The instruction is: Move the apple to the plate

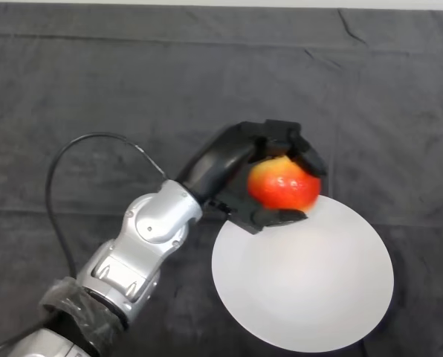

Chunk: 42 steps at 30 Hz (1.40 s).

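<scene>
A red and yellow apple (282, 184) is held in my black left hand (236, 160). The fingers curl over its top and right side and the thumb sits under it. The hand holds the apple over the upper left rim of a round white plate (311, 290) that lies on the dark cloth at lower right. I cannot tell whether the apple touches the plate. My silver-grey arm (143, 238) comes in from the lower left.
The dark cloth (95, 82) covers the whole table, with a few creases at the upper right.
</scene>
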{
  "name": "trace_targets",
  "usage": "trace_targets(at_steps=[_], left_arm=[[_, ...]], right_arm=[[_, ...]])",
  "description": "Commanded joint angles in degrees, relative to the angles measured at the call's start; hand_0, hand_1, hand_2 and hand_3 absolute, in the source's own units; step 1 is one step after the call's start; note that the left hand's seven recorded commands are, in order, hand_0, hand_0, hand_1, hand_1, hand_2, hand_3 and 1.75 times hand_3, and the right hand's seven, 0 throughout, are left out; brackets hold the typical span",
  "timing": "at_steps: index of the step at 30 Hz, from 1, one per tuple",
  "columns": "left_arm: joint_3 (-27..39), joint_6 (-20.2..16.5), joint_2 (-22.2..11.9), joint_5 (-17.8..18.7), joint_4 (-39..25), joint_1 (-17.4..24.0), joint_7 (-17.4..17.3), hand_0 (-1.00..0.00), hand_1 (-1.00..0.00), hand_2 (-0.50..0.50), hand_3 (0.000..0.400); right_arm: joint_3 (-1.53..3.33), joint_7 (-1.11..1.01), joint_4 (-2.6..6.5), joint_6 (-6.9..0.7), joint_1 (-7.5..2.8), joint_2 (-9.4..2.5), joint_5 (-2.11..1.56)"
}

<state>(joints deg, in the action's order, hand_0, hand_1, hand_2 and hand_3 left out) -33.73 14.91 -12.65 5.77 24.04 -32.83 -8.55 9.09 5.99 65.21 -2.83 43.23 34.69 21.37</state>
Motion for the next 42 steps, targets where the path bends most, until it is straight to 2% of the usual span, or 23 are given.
trace_targets(at_steps=[1,13,15,16,17,18,19,20,21,22,36,42], left_arm=[[-1.28,-0.53,-1.65,1.20,1.66,1.47,0.56,-1.00,-1.00,0.00,0.400],[-4.64,-0.51,-1.99,1.29,7.87,-0.52,-0.71,-1.00,-1.00,0.00,0.400],[-4.94,-0.72,-2.01,1.22,8.44,-0.82,-0.85,-1.00,-0.96,-0.02,0.400],[-5.06,-0.80,-2.01,1.19,8.67,-0.94,-0.90,-1.00,-0.84,-0.08,0.400],[-5.17,-0.81,-2.01,1.16,8.96,-1.06,-0.96,-1.00,-0.53,-0.23,0.400],[-5.28,-0.80,-2.02,1.12,9.24,-1.16,-1.01,-0.84,-0.18,-0.33,0.334],[-5.35,-0.78,-2.04,1.08,9.46,-1.24,-1.05,-0.58,0.00,-0.29,0.234],[-5.43,-0.76,-2.06,1.04,9.68,-1.31,-1.10,-0.34,0.00,-0.17,0.136],[-5.49,-0.75,-2.09,1.01,9.88,-1.38,-1.14,-0.24,0.00,-0.12,0.094],[-5.54,-0.77,-2.10,0.98,10.01,-1.45,-1.16,0.00,0.00,0.00,0.000],[-4.44,-0.65,-2.68,1.08,10.30,-2.27,-1.45,0.00,0.00,0.00,0.000],[-2.04,-0.44,-4.61,1.90,8.81,-2.50,-2.81,0.00,0.00,0.00,0.000]], right_arm=[[-0.70,-0.45,-0.77,-0.81,-2.78,0.12,-0.62],[-0.72,-0.49,-0.80,-0.89,-2.76,0.12,-0.60],[-0.72,-0.49,-0.78,-0.90,-2.75,0.12,-0.59],[-0.72,-0.49,-0.78,-0.90,-2.75,0.12,-0.59],[-0.72,-0.49,-0.77,-0.90,-2.74,0.12,-0.58],[-0.72,-0.49,-0.76,-0.90,-2.73,0.12,-0.58],[-0.72,-0.49,-0.75,-0.90,-2.73,0.12,-0.58],[-0.72,-0.49,-0.74,-0.90,-2.72,0.12,-0.57],[-0.72,-0.49,-0.73,-0.90,-2.72,0.12,-0.57],[-0.72,-0.49,-0.72,-0.90,-2.71,0.12,-0.56],[-0.71,-0.48,-0.60,-0.86,-2.65,0.10,-0.53],[-0.72,-0.48,-0.58,-0.85,-2.64,0.10,-0.52]])
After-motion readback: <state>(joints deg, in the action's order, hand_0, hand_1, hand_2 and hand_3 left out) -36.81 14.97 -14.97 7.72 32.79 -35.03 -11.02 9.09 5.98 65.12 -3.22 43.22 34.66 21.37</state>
